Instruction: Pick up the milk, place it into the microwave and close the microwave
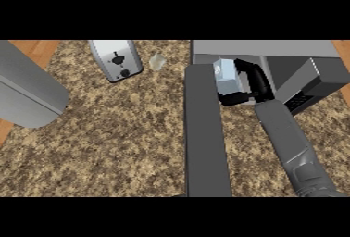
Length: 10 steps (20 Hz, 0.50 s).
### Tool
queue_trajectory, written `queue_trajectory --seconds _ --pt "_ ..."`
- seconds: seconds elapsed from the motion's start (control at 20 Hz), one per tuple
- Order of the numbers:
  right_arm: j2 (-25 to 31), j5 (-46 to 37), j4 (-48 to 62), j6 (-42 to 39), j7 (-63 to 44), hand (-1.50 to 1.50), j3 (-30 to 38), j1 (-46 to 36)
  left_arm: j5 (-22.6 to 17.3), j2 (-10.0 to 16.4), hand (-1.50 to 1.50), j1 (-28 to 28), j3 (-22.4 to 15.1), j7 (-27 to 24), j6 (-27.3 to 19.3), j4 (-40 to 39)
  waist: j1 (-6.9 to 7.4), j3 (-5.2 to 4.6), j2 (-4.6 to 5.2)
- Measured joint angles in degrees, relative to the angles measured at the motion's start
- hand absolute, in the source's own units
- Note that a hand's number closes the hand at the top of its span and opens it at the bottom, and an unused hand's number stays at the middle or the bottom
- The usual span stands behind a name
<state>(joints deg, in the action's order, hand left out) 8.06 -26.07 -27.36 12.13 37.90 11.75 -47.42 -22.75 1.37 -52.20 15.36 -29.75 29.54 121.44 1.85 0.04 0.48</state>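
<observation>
Nearest: microwave door (pixel 205 139), standing open across the counter. Beyond it: right hand (pixel 254 82), fingers curled round the milk (pixel 226 76), held at the mouth of the microwave (pixel 273 48). Milk: small pale-blue gabled carton. Probably light, thin-walled and crushable, so best taken across its flat sides.

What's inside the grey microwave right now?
At the grey microwave's open front, the black right hand holds the pale blue milk carton. Deeper inside is hidden by hand and roof.

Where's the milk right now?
Head view, upper right: the milk carton is held by the right hand at the microwave opening, just right of its open door.
</observation>
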Motion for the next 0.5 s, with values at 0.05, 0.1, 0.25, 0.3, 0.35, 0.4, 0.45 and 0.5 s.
queue_trajectory --seconds 0.05,0.1,0.25,0.3,0.35,0.4,0.45,0.5 --pt "0.2 -0.2 1.6 1.3 -0.3 1.50 0.4 -1.2 0.0 0.2 -1.50 0.9 0.1 0.5 -0.2 -0.4 0.22 0.01 0.15" --pt "0.3 -0.5 3.1 3.0 -0.3 1.50 0.9 -2.1 -0.2 0.5 -1.50 1.0 0.3 0.5 0.2 -0.7 0.63 0.02 0.31" --pt "1.2 -1.2 7.1 6.6 -0.8 1.50 1.8 -4.7 -0.6 1.3 -1.50 2.9 0.7 1.7 0.1 -1.1 1.29 0.05 0.70" --pt "1.7 -1.6 8.2 7.9 -1.5 1.50 2.0 -5.7 -0.7 1.6 -1.50 3.5 0.8 2.0 0.0 -1.3 1.56 0.06 0.87" --pt "1.7 -1.7 9.3 9.5 -2.4 1.50 2.4 -6.5 -0.2 1.7 -1.50 4.4 0.6 2.2 -0.1 -1.8 1.77 0.06 1.01" --pt "2.0 -1.4 10.1 10.9 -3.1 1.50 3.2 -7.0 0.2 1.5 -1.50 4.7 0.2 2.3 -0.1 -2.0 2.06 0.08 1.16" --pt "2.5 -1.1 10.8 12.2 -3.7 1.50 3.9 -7.6 0.0 1.9 -1.50 5.5 0.7 2.4 -0.1 -2.6 2.31 0.09 1.35" --pt "2.6 -1.0 11.5 13.7 -4.0 1.50 4.5 -7.8 -0.1 2.1 -1.50 5.6 0.7 2.5 0.1 -2.8 2.64 0.09 1.48"
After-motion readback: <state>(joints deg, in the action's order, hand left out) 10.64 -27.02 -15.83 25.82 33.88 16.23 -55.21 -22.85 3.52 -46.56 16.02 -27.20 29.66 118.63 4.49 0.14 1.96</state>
